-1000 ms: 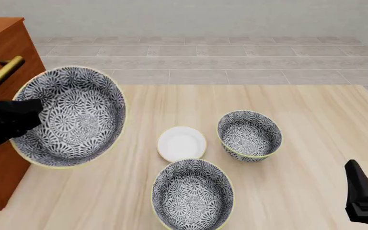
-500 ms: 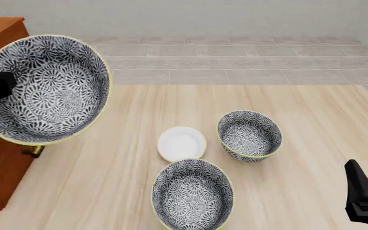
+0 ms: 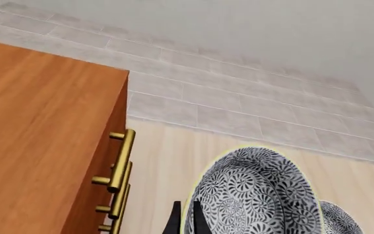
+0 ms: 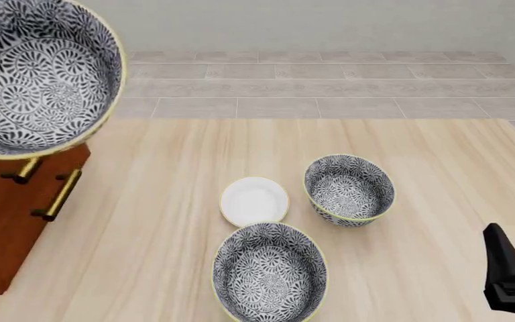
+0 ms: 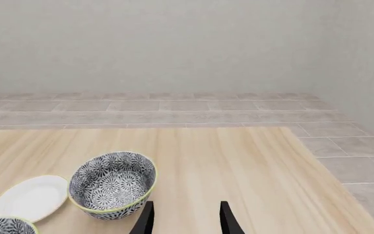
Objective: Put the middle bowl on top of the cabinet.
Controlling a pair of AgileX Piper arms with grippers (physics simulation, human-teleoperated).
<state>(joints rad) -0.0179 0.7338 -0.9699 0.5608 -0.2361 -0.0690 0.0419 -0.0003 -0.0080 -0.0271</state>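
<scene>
The middle bowl (image 4: pixel 34 74), floral grey-and-white with a yellow-green rim, hangs high at the far left of the front view and covers the top of the cabinet (image 4: pixel 3 228). In the left wrist view my left gripper (image 3: pixel 185 222) is shut on the rim of this bowl (image 3: pixel 255 195). The bowl is beside and above the cabinet's top (image 3: pixel 37 131), off its handle side. My left gripper is out of the front view. My right gripper (image 5: pixel 185 222) is open and empty, low at the table's near right (image 4: pixel 506 268).
Two more floral bowls (image 4: pixel 349 189) (image 4: pixel 270 272) and a small white dish (image 4: pixel 254 200) sit mid-table. The right wrist view shows one bowl (image 5: pixel 112 184), part of the other and the dish (image 5: pixel 29 197). Brass handles (image 4: pixel 56 194) stick out of the cabinet front.
The held bowl has risen and shifted left, from in front of the cabinet's face to above its top edge. The left gripper has left the front view. The right arm is still.
</scene>
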